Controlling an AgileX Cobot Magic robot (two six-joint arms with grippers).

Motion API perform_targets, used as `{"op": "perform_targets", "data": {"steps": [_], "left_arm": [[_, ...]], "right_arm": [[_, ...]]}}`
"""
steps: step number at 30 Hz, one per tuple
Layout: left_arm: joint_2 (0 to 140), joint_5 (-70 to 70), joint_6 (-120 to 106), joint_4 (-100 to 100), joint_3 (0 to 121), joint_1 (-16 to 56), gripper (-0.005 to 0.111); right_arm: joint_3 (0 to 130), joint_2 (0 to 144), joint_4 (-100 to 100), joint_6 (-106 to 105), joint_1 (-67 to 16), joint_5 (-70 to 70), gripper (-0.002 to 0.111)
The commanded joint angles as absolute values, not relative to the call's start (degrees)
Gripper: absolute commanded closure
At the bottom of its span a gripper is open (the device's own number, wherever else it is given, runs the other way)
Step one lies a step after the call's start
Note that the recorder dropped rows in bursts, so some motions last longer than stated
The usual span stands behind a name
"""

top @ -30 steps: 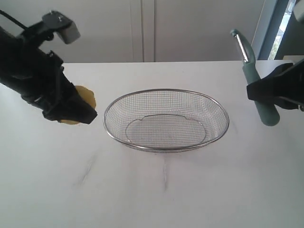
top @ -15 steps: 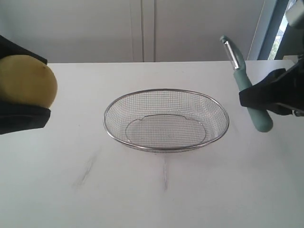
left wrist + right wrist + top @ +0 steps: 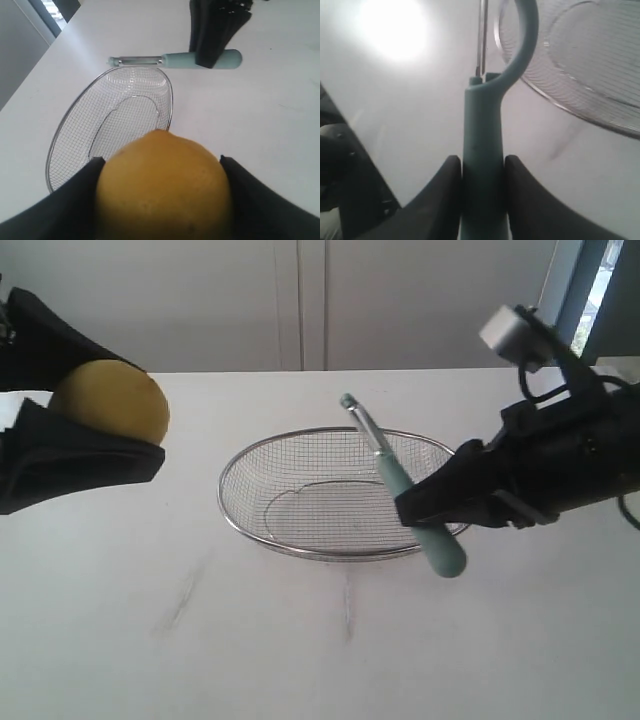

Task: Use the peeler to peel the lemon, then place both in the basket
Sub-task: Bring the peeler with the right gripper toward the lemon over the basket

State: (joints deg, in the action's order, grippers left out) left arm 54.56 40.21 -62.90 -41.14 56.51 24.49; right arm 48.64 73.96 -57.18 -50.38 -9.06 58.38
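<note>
The left gripper [image 3: 148,418] holds the lemon [image 3: 108,400] raised while the right gripper [image 3: 418,508] aims its clamped peeler [image 3: 396,477] toward it, likely to peel.

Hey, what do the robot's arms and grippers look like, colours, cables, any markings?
The left gripper and right gripper are matte black with broad wedge-shaped fingers. The right arm is black too, with a pale grey boxy camera and thin black cables. No markings show.

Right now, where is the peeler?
Right of centre in the exterior view, the peeler is held by its handle in the right gripper, tilted above the right end of the basket.
</note>
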Motion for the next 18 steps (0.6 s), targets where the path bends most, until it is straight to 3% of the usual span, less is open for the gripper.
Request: {"op": "perform_targets", "data": {"steps": [1, 18], "left_arm": [[58.1, 37.3, -63.0, -43.3, 56.5, 24.7, 0.107], [63.7, 37.8, -63.0, -49.7, 56.5, 24.7, 0.107]], "right_arm": [[48.5, 76.5, -63.2, -56.8, -12.8, 61.6, 0.108], [48.5, 85.0, -69.7, -58.5, -22.9, 52.0, 0.108]]}}
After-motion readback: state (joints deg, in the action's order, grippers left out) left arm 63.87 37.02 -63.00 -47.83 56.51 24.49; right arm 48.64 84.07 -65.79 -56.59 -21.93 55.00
